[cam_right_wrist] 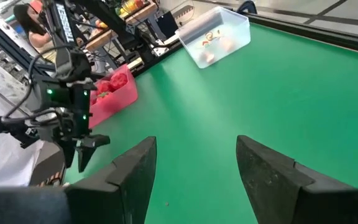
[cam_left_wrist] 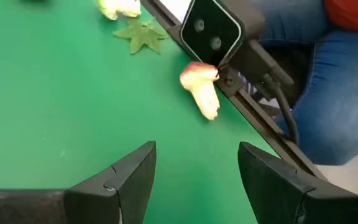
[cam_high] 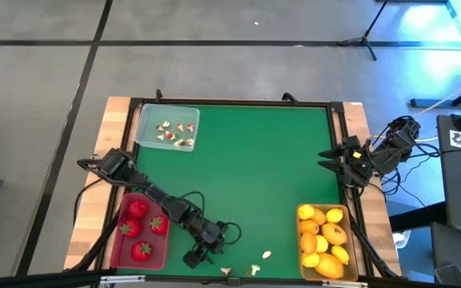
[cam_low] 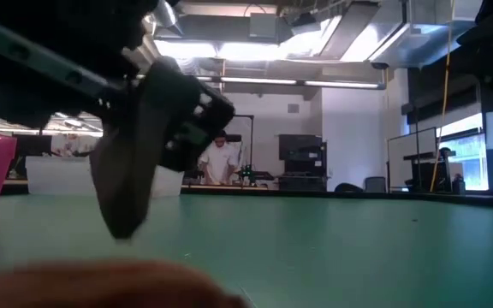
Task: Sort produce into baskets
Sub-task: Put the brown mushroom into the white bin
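Low view — perhaps left tool [cam_low: 127, 171], blurred

tomatoes [cam_high: 140, 228] in red basket [cam_high: 117, 250] | lemons [cam_high: 323, 238] (yellow, orange) in tan basket [cam_high: 301, 264] | bits [cam_high: 174, 134] in clear basket [cam_high: 146, 117]

Light falls evenly from overhead, so the green table [cam_high: 254, 176] reads bright and flat with only faint shadows. At table height the ceiling fixtures [cam_low: 255, 51] blow out to white glare, and daylight glows through a window [cam_low: 473, 158] at the right. There the left pincer [cam_low: 127, 184] hangs close as a dark, blurred silhouette, and a soft brownish smear [cam_low: 101, 287] sits out of focus along the bottom edge.
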`<state>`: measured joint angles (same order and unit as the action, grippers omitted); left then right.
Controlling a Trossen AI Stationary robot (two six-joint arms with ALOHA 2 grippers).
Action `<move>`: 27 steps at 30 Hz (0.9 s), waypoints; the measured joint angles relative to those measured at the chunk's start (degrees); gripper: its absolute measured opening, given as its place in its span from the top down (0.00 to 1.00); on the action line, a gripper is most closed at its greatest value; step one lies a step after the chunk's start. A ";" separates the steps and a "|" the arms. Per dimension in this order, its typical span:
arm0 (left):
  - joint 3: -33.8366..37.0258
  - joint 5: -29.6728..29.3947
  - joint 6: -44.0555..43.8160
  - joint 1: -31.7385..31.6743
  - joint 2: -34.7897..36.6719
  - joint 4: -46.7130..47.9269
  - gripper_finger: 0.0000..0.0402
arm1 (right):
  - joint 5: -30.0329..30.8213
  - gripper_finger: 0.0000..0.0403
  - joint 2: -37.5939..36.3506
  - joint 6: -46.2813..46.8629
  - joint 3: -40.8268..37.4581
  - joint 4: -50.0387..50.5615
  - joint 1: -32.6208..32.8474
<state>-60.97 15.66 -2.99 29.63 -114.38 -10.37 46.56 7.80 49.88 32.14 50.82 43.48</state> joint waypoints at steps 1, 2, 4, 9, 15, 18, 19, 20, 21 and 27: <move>0.00 -0.02 0.28 0.01 -0.66 -0.95 0.44 | -0.02 0.45 0.00 0.03 0.00 -0.09 -0.02; 0.01 -0.04 0.30 0.02 -1.40 -1.13 0.44 | -0.02 0.45 0.02 0.03 0.01 -0.16 -0.01; 0.11 0.11 -0.16 0.18 -2.75 -3.08 0.44 | 0.00 0.45 0.00 0.03 0.00 -0.32 0.00; 0.05 -0.33 -0.91 1.39 -4.51 -8.63 0.44 | -0.02 0.45 0.00 0.03 0.00 -0.23 0.00; -0.03 -1.10 -1.33 2.40 -4.87 -12.59 0.44 | -0.02 0.45 0.02 0.01 0.01 -0.11 -0.01; -0.03 -1.72 -1.57 2.75 -5.27 -13.68 0.44 | -0.02 0.45 0.02 0.01 0.01 -0.11 0.00; -0.05 -2.14 -1.47 2.75 -5.52 -14.60 0.44 | -0.02 0.45 0.02 0.01 0.00 -0.12 0.00; -0.05 -2.75 -1.26 2.80 -5.70 -15.50 0.44 | -0.02 0.45 0.02 0.01 0.02 -0.12 0.00; -0.06 -3.13 -1.03 2.95 -5.77 -15.65 0.44 | -0.02 0.45 0.02 0.01 0.00 -0.12 0.00; -0.13 -4.41 0.15 3.01 -6.64 -16.56 0.44 | -0.04 0.45 0.00 -0.01 0.00 -0.12 -0.02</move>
<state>-61.09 11.25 -2.84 32.64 -121.02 -26.93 46.52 7.79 49.87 32.14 50.70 43.46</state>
